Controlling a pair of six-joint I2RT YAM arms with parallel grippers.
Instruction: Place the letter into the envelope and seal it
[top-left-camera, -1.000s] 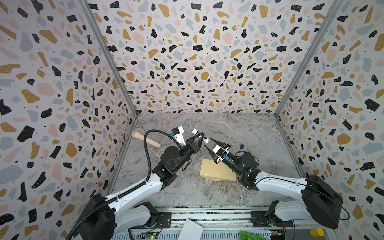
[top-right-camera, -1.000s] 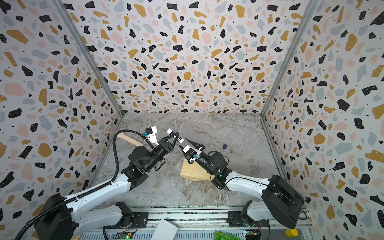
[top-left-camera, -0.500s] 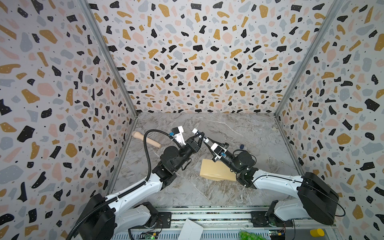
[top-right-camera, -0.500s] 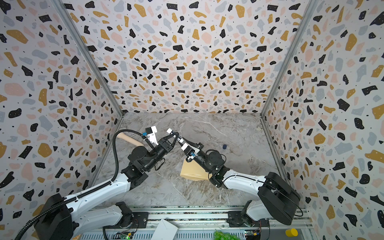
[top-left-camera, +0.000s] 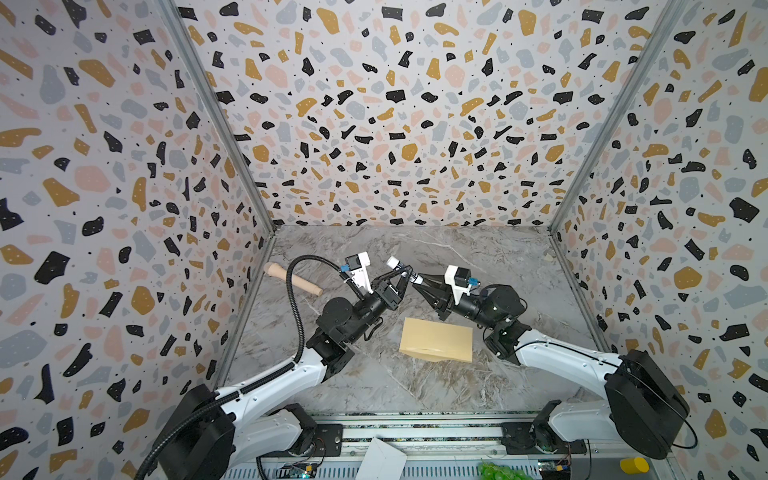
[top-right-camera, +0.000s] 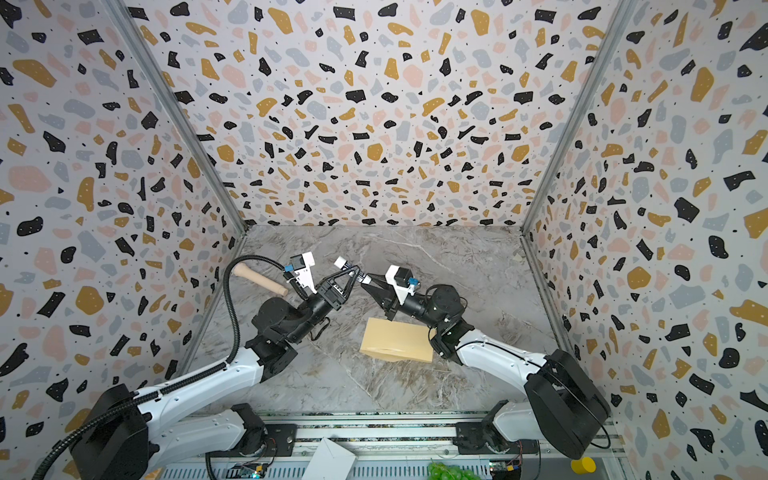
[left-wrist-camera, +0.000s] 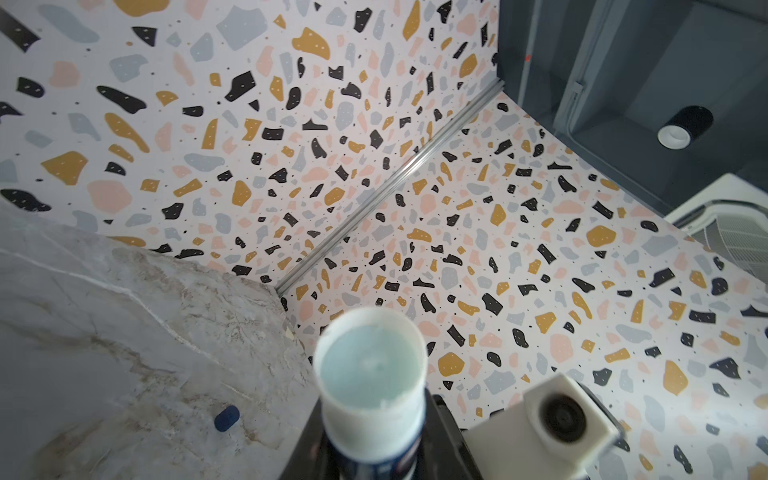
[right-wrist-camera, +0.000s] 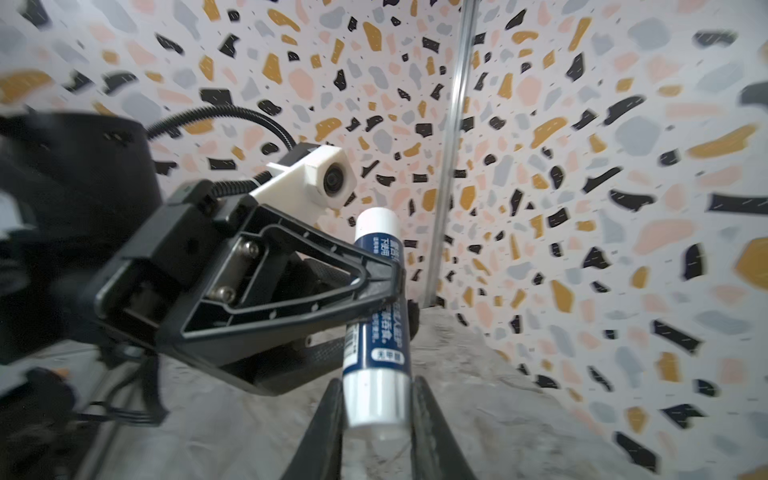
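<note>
Envelope (top-left-camera: 436, 338) lies flat, long axis left to right.

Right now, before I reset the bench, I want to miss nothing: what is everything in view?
envelope: 1, tan, flat on the table, near the middle
glue stick: 1, blue and white, uncapped, in the air between both pincers
cap: 1, dark blue, lying on the table
wooden handle: 1, pale, on the table by the left wall
paper: 1, white, on the front rail
green bunch: 1, front edge
yellow thing: 1, front right corner
table: 1, grey marble
left pincer: black, shut on the glue stick's label
right pincer: black, shut on its white end
</note>
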